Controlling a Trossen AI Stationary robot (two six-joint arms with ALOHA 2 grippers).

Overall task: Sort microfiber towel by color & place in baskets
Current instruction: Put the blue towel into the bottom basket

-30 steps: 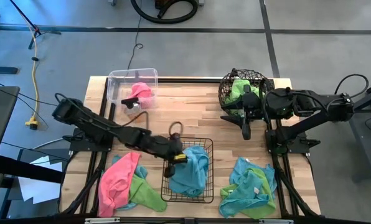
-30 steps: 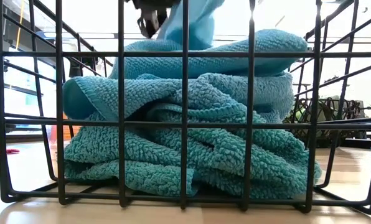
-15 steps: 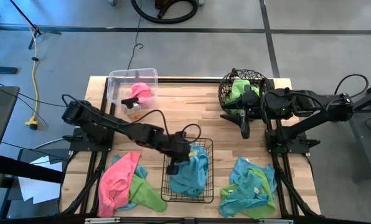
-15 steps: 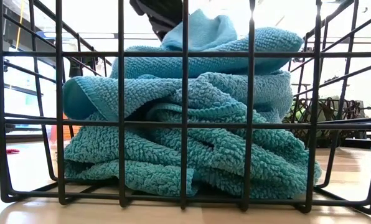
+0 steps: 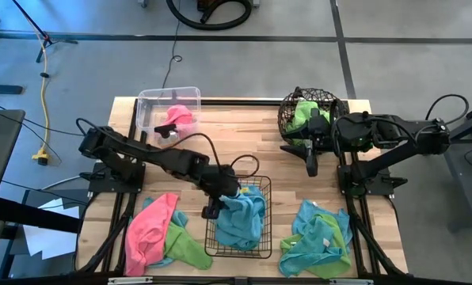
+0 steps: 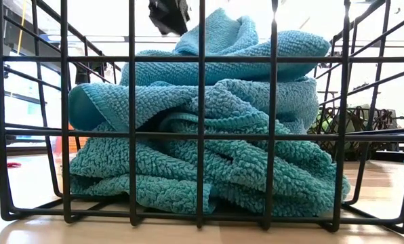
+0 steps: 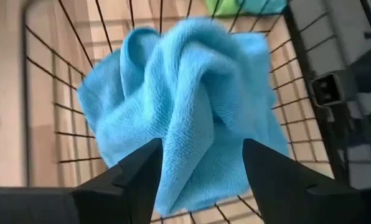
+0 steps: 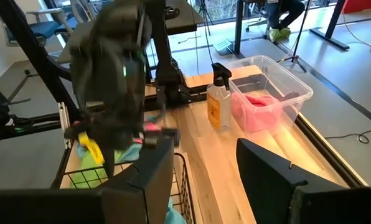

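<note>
3 baskets already hold colour-matched cloth: blue towels fill the black wire-grid basket at 6 o'clock on the bench, a pink towel sits in the clear tub at 11 o'clock, and green cloth is in the round wire basket at 1 o'clock. by my reading, sorting is about half done. left gripper hangs just above the blue heap, jaws wide, holding nothing. right gripper waits beside the round basket, jaws parted and empty. left over: a pink-and-green pile at 7 o'clock and a blue-green pile at 5 o'clock.
</note>
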